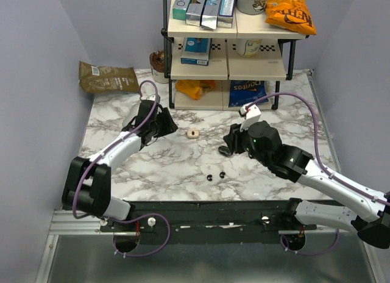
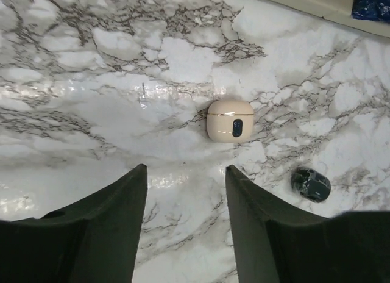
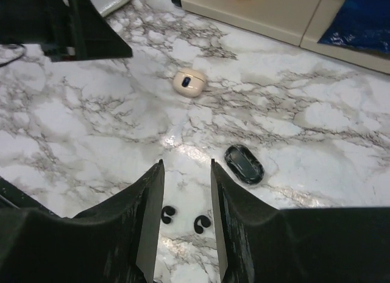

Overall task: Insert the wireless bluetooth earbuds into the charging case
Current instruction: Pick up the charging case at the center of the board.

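The two wireless bluetooth earbuds [image 1: 209, 177] [image 1: 221, 174] are tiny glossy black buds lying side by side on the marble near the front. In the right wrist view these earbuds [image 3: 167, 214] [image 3: 202, 223] lie on the table below the open right gripper [image 3: 186, 164], seen between its fingers and untouched. The charging case [image 1: 193, 133] is a cream rounded shell with a dark window. It sits on the table just beyond the open, empty left gripper [image 2: 186, 170], and the case [image 2: 230, 119] looks shut. The right gripper [image 1: 234, 139] hovers by a black oval pod [image 1: 224, 150].
The black oval pod [image 3: 244, 164] lies right of the right gripper's fingers. A shelf rack [image 1: 228, 69] with snack boxes, an orange chip bag [image 1: 290, 11] and a blue bag [image 1: 247, 93] stands at the back. A brown bag [image 1: 106, 77] lies at back left.
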Tool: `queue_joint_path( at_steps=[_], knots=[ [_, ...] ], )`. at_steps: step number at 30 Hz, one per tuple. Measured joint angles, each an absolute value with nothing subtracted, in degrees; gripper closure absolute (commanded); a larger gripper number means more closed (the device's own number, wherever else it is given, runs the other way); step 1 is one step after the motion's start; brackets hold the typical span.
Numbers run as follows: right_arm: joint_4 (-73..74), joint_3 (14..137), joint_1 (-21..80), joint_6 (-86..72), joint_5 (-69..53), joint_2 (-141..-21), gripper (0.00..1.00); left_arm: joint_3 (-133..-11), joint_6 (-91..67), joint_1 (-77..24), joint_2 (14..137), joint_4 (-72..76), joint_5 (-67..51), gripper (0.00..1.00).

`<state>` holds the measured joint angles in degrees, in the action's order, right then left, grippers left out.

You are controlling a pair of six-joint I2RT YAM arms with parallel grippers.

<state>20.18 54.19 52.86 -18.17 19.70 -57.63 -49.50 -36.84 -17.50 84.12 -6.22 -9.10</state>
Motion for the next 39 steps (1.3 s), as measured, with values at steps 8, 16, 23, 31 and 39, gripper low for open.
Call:
queue_joint_path(
  at_steps=[8,16,23,31,39],
  knots=[
    [20.25,49.32,52.86,-22.46,26.37,-57.32,0.41,-44.56,-36.38,-28.80,72.18,-5.17,1.74,0.01],
    [20.32,45.95,52.84,-25.61,29.61,-49.89,0.32,-42.35,-38.00,-40.73,74.28,-2.79,9.63,0.01],
    [21.52,44.80,52.82,-27.44,30.98,-45.17,0.31,-56.27,-36.47,-45.80,85.67,-3.22,6.66,0.01],
    [23.55,44.49,52.80,-27.55,30.76,-40.91,0.31,-69.89,-30.00,-49.80,104.27,-11.03,2.70,0.01],
    [24.64,44.51,52.80,-27.35,29.85,-40.32,0.31,-77.19,-25.76,-53.69,111.57,-19.07,3.95,0.01]
  ],
)
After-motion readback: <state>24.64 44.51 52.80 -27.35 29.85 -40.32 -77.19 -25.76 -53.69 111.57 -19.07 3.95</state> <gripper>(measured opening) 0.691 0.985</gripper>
